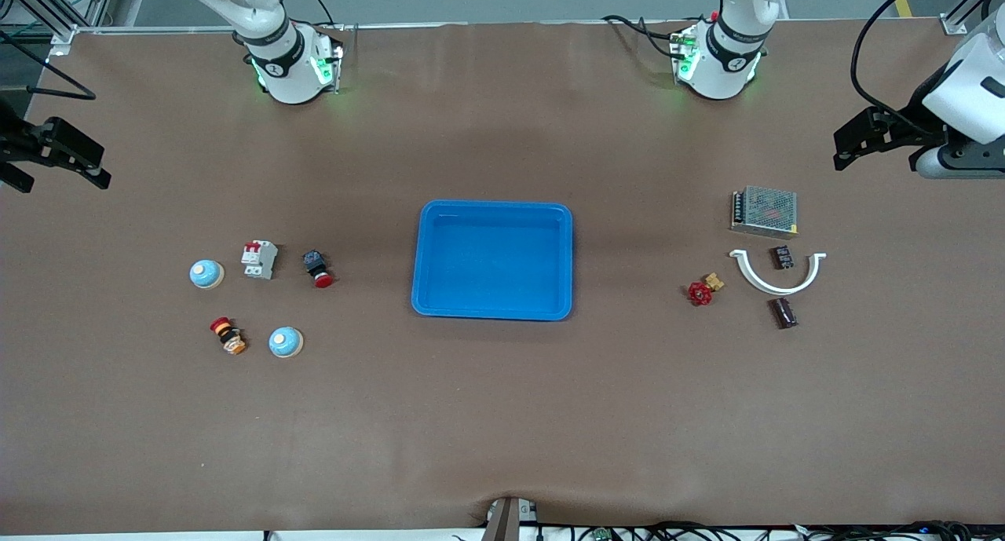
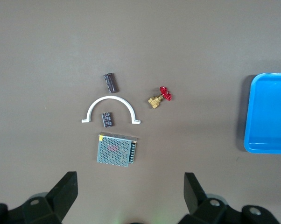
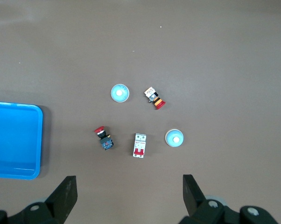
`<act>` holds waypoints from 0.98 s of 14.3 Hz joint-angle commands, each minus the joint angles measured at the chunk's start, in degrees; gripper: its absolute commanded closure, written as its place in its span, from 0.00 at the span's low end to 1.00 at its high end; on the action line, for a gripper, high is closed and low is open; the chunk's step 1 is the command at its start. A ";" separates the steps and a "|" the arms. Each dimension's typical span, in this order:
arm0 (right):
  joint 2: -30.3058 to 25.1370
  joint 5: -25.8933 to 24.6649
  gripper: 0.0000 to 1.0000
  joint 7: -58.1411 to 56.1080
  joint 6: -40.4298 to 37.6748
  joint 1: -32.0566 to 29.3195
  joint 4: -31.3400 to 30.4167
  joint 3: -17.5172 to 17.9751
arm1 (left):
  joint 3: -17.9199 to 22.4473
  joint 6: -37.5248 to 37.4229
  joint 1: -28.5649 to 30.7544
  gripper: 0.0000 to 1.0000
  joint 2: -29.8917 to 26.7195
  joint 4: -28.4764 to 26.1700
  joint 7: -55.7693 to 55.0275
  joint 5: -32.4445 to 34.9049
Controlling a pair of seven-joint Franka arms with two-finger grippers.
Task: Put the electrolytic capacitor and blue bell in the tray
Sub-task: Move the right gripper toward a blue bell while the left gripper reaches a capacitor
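The blue tray (image 1: 492,208) lies at the table's middle, with nothing in it. One blue bell (image 1: 206,274) and a second blue bell (image 1: 286,342) sit toward the right arm's end; the right wrist view shows them as bell (image 3: 174,138) and bell (image 3: 119,93). The electrolytic capacitor (image 1: 783,312), a dark cylinder, lies toward the left arm's end, nearer the front camera than a white arc; it shows as capacitor (image 2: 110,82). My left gripper (image 1: 852,144) (image 2: 130,179) hangs open high over that end. My right gripper (image 1: 63,172) (image 3: 129,179) hangs open over the other end.
By the capacitor lie a white curved clip (image 1: 777,278), a smaller dark part (image 1: 782,257) inside its arc, a meshed power supply (image 1: 764,211) and a red-handled brass valve (image 1: 703,290). Near the bells are a white breaker (image 1: 259,259) and two red push buttons (image 1: 318,268) (image 1: 228,335).
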 commanded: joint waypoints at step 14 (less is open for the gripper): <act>0.17 0.25 0.00 0.35 -0.07 0.27 0.23 -0.20 | 0.55 9.66 4.13 0.00 -2.02 -16.86 0.43 4.54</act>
